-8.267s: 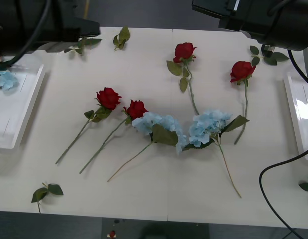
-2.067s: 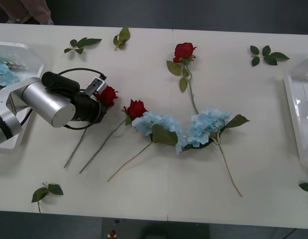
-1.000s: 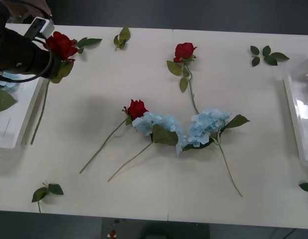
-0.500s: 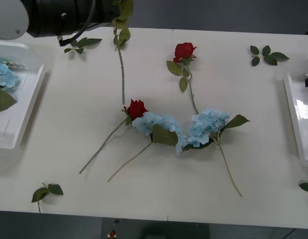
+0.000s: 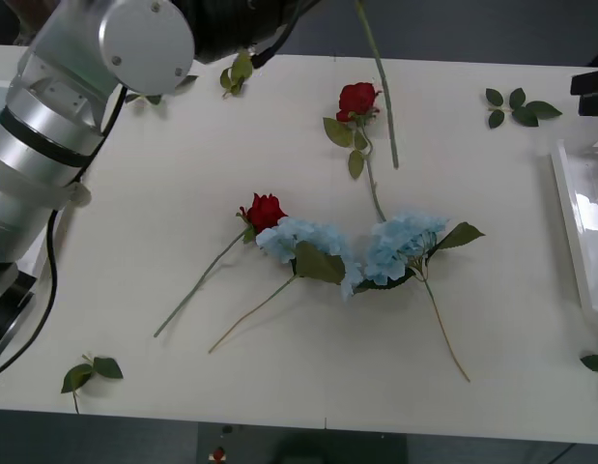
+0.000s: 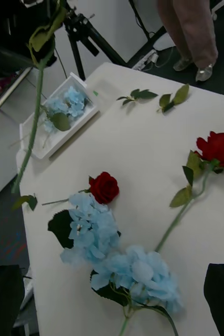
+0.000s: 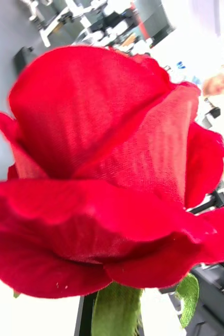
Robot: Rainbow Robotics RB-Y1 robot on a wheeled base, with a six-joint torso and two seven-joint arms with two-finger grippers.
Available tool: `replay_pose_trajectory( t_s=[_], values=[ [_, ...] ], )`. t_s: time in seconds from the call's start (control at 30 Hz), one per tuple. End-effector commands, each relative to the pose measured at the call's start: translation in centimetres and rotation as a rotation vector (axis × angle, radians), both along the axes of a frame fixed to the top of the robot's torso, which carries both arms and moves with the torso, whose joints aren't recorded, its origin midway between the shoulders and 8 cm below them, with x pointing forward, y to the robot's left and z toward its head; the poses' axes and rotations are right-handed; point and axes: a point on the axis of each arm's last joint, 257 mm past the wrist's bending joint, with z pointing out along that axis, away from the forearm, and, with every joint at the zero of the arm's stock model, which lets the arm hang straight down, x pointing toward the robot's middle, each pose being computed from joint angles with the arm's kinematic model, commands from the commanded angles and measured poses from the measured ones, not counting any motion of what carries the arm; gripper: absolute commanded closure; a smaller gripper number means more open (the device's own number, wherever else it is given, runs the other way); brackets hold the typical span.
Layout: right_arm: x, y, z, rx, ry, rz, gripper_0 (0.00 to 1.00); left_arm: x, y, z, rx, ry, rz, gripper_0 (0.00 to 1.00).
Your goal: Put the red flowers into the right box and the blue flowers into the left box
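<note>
The left gripper's jaws could not be made out, but its wrist camera looked straight onto a deep-red fabric rose head point(image 7: 106, 173) sitting just above it on a green stalk, so the flower was evidently carried by that arm. In the front view the carried rose's long thin green stem point(image 5: 378, 82) hung down over the far middle of the white table point(image 5: 279, 387), its tip beside a second red rose point(image 5: 357, 99) lying there. The silver, jointed left arm point(image 5: 76, 106) reached across from the near left toward the far centre, raised off the table.

A third red rose point(image 5: 265, 211) lay mid-table, touching one of two pale-blue fluffy hydrangea heads point(image 5: 308, 242); the other hydrangea point(image 5: 403, 244) lay just beside it.

The right gripper's point(image 6: 112, 302) black fingers stood wide apart at the corners of its wrist view, near the table's far right corner. At the table's right edge was the shallow translucent white right box point(image 5: 581, 232). The matching left box point(image 6: 59, 118) held blue hydrangeas point(image 6: 64, 105).
</note>
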Motion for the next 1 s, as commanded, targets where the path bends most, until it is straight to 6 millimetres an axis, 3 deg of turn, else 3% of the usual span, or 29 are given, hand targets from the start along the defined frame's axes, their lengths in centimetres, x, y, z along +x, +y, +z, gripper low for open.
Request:
replay_pose_trajectory(
  t_s=[0.03,0.3,0.57,1.0],
  values=[
    [0.0,3.1,3.7,0.091,0.027,0.044,0.0,-1.9,-3.4,3.4,-0.074,-0.053,-0.042,1.0],
    [0.4,7.2,5.6,0.184,0.125,0.089,0.0,-2.3,-6.7,3.9,-0.144,-0.078,-0.042,1.0],
    [1.6,10.5,5.9,0.21,0.151,0.105,0.0,-2.4,-7.0,3.9,-0.142,-0.082,-0.041,1.0],
    [2.5,14.2,4.8,0.197,0.208,0.113,0.0,-2.4,-7.0,3.9,-0.142,-0.082,-0.041,1.0]
  ],
)
